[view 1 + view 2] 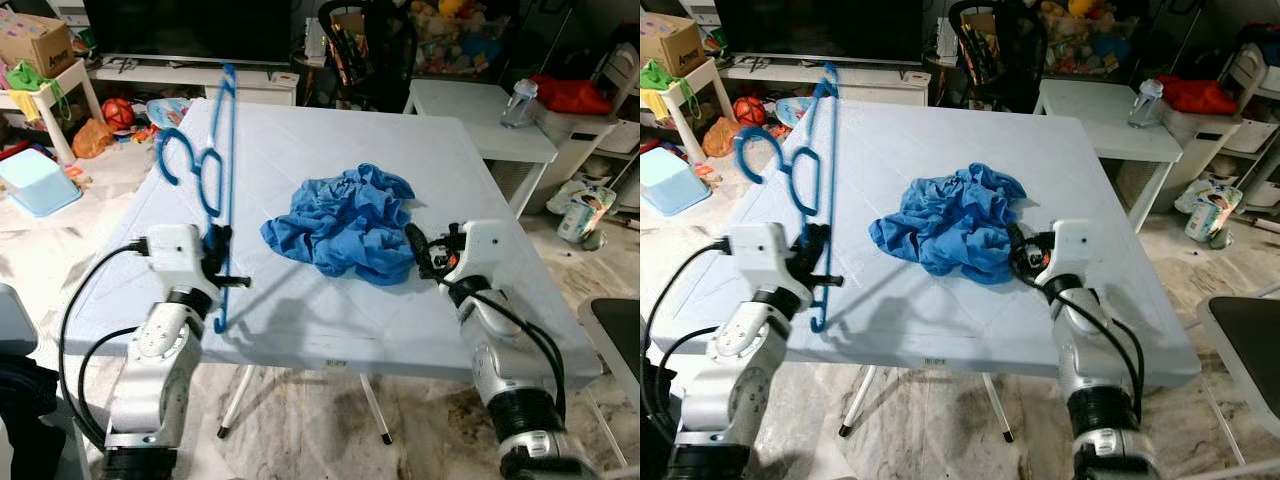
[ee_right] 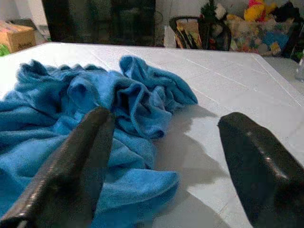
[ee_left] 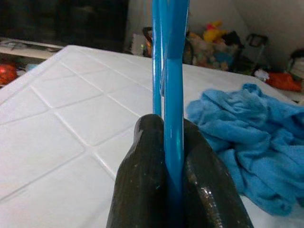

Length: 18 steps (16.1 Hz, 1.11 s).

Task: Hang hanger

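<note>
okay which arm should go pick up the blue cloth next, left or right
Right. The right gripper is open and beside the blue cloth; the left gripper is shut on the blue hanger.

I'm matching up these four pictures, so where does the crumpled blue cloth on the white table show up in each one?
Left eye view: crumpled blue cloth mid-table, beside the right gripper.
Right eye view: cloth just left of centre.
Left wrist view: cloth beyond the blue plastic hanger.
Right wrist view: cloth under one black finger.
Shared landmark: white tiled table.
</note>
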{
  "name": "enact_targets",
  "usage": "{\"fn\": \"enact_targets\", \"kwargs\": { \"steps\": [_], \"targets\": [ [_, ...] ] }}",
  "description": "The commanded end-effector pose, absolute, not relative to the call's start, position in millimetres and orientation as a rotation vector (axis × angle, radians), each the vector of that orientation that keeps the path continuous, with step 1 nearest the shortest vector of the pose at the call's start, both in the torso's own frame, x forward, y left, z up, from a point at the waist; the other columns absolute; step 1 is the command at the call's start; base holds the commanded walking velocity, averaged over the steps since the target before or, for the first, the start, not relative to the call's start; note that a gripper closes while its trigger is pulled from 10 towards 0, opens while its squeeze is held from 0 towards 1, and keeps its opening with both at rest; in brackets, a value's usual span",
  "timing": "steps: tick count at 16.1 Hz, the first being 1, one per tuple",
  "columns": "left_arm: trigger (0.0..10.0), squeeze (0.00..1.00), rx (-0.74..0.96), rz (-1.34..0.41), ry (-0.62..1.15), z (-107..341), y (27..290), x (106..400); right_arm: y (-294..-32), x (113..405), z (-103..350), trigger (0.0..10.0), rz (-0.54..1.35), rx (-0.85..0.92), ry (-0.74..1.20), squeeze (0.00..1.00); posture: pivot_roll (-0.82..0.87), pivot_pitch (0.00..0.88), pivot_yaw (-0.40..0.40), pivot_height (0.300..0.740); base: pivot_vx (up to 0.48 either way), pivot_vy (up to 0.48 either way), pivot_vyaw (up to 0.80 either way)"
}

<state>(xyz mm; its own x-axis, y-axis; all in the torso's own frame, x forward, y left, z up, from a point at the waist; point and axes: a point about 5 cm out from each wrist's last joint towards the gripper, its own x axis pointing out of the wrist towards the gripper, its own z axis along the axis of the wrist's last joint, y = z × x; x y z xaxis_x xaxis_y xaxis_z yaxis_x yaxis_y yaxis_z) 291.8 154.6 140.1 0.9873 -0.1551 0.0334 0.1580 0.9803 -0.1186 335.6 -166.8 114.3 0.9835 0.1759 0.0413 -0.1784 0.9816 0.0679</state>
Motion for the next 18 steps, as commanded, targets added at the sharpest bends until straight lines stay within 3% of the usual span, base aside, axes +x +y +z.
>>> {"fn": "enact_targets", "kwargs": {
  "steps": [1, 8, 9, 18],
  "targets": [
    [10.0, 0.00, -0.108, -0.169, 0.015, 134.5, 150.7, 289.5, -160.2, 334.4, 120.9, 10.0, 0.207, 0.090, -0.052, 1.00, 0.01, 0.000, -0.062, 0.740, 0.000, 0.000, 0.00],
    [10.0, 0.00, 0.020, -0.159, 0.077, 118.0, 155.5, 272.7, -154.4, 324.6, 125.7, 10.0, 0.173, 0.098, -0.046, 1.00, 0.02, 0.000, -0.062, 0.740, 0.000, 0.000, 0.00],
    [10.0, 0.00, 0.037, -0.159, 0.067, 119.1, 155.4, 272.7, -154.5, 325.2, 126.5, 10.0, 0.171, 0.103, -0.045, 0.00, 0.02, 0.000, -0.064, 0.740, 0.000, 0.000, 0.00],
    [10.0, 0.00, 0.073, -0.153, 0.038, 126.3, 151.7, 274.3, -152.7, 323.3, 126.5, 10.0, 0.163, 0.103, -0.014, 0.00, 0.01, 0.000, -0.062, 0.740, 0.000, 0.000, 0.00]
  ]
}}
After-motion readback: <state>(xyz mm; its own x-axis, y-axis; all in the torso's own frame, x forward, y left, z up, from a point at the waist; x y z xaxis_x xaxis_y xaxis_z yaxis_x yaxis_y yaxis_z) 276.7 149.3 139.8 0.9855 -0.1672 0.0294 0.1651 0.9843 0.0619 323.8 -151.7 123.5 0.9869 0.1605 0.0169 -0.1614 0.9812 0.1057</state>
